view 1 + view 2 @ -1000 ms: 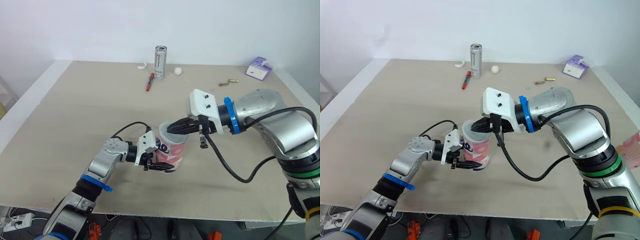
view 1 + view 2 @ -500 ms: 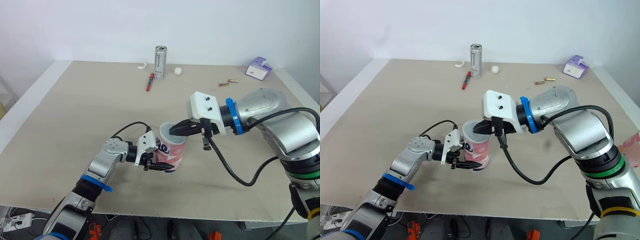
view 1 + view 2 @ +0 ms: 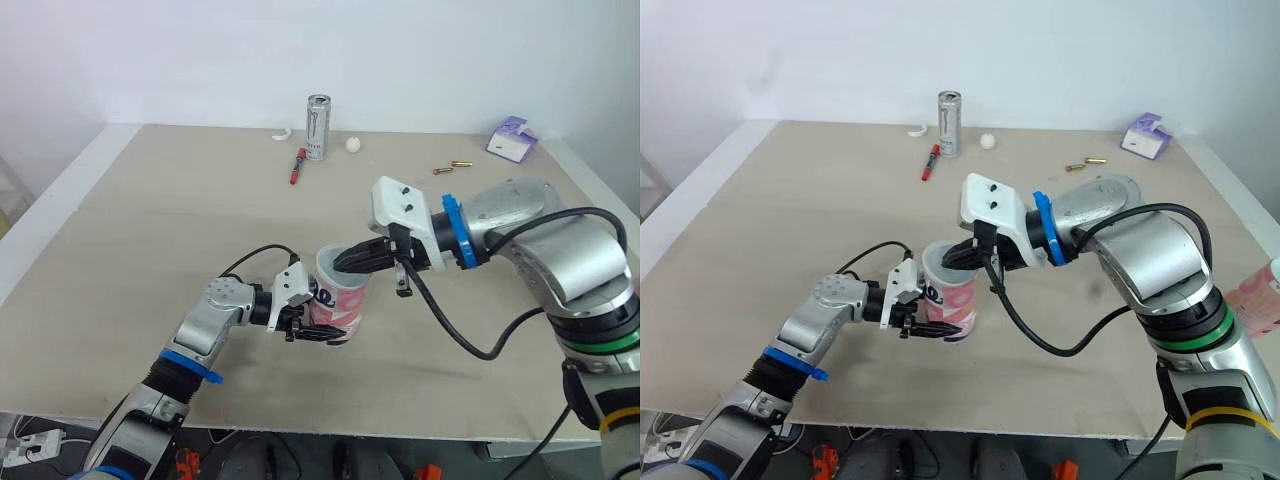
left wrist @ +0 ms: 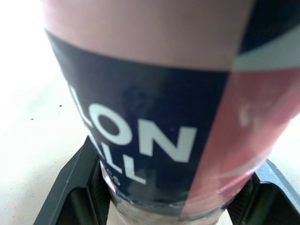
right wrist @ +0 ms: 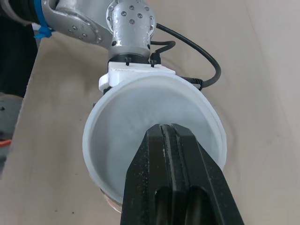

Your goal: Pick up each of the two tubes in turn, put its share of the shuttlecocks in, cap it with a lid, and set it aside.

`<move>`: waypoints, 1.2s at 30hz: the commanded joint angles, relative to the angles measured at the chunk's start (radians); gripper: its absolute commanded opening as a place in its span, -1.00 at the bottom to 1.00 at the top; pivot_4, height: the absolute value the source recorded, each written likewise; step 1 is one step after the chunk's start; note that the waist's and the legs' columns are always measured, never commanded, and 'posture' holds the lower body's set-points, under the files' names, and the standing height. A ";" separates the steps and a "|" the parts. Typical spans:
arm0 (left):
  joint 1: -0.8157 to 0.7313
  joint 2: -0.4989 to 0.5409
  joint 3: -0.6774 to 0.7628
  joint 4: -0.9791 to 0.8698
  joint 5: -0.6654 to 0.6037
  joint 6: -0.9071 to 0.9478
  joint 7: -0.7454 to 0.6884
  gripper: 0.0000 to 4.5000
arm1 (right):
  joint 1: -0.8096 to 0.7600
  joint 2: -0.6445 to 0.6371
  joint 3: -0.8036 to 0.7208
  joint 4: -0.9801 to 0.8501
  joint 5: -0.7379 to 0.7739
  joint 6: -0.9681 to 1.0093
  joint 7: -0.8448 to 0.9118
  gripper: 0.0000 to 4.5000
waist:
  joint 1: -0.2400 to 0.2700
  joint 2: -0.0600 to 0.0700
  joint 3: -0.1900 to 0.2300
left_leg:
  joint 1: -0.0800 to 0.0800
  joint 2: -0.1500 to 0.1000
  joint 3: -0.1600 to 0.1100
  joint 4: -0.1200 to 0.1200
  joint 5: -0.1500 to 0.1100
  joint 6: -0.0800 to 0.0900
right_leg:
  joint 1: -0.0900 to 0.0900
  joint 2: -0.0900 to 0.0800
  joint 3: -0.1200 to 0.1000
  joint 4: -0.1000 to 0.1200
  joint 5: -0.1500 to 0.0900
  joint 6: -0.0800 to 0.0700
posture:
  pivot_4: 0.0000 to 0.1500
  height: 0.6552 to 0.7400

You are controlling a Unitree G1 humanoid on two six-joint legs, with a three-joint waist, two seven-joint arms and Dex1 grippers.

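- Left wrist view is basically a close-up of the tube (image 4: 154, 117). It's pink with a navy band, and I can read "LON" in big white letters with "LL" under it. The rest of the writing wraps out of sight.
- The left gripper (image 3: 322, 332) is clamped on the tube's lower end, one black finger on each side. The tube stands upright near the front of the table (image 3: 150, 220).
- A translucent white lid (image 5: 140, 122) sits on top of the tube. The right gripper (image 3: 348, 260) has its fingers pressed together, tips resting on the lid's middle.
- Versus half a second ago nothing's really changed, with the same grip and the tube in the same spot.
- At the back there's a silver can (image 3: 318, 126) whose print I can't read, a red marker (image 3: 297, 165), a white ball (image 3: 352, 144) and a purple box (image 3: 510, 139).
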 commanded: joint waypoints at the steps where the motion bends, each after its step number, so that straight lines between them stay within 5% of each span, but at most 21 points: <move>1: 0.029 0.001 -0.063 0.044 0.027 0.043 -0.010 0.18 | 0.003 0.041 0.068 -0.010 0.025 0.008 0.017 -0.98 | 0.000 0.000 0.000 | 0.000 0.000 0.000 0.000 0.000 0.000 | 0.000 0.000 0.000 0.000 0.000 0.000 | 1.00 1.00; 36: 0.023 -0.003 -0.061 0.061 0.022 0.035 0.003 0.18 | -0.022 0.032 0.261 0.070 -0.128 -0.046 0.111 -0.98 | 0.000 -0.005 -0.014 | 0.009 0.002 -0.001 -0.003 -0.003 -0.004 | 0.003 -0.002 -0.006 0.000 -0.004 -0.004 | 1.00 1.00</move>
